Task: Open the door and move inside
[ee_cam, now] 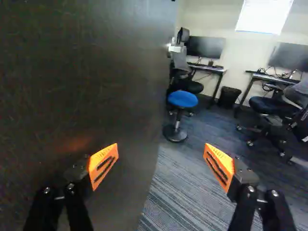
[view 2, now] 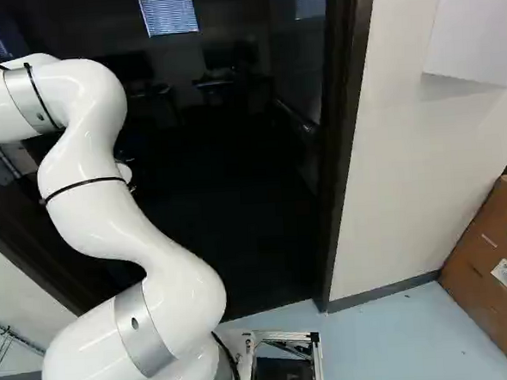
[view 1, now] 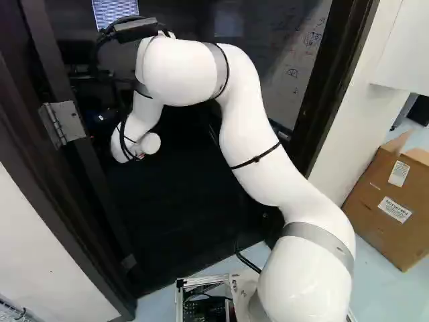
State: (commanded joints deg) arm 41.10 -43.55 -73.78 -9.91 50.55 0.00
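In the wrist view the dark door (ee_cam: 82,82) stands open, its panel running close alongside one finger; whether they touch I cannot tell. The gripper (ee_cam: 161,166) has its two orange-padded fingers wide apart, with nothing gripped between them. In the left base view my arm reaches through the doorway, bounded by a dark door frame (view 1: 334,74), and a metal hinge (view 1: 64,123) shows on the opposite side. The right base view also shows the frame (view 2: 342,159). Darkness and the arm hide the gripper in both base views.
Beyond the door are a blue stool (ee_cam: 182,99), a desk (ee_cam: 211,69), office chairs (ee_cam: 274,108) and a waste bin (ee_cam: 229,96) on carpet (ee_cam: 180,192). A cardboard box (view 2: 499,270) stands by the white wall (view 2: 398,155), outside the doorway.
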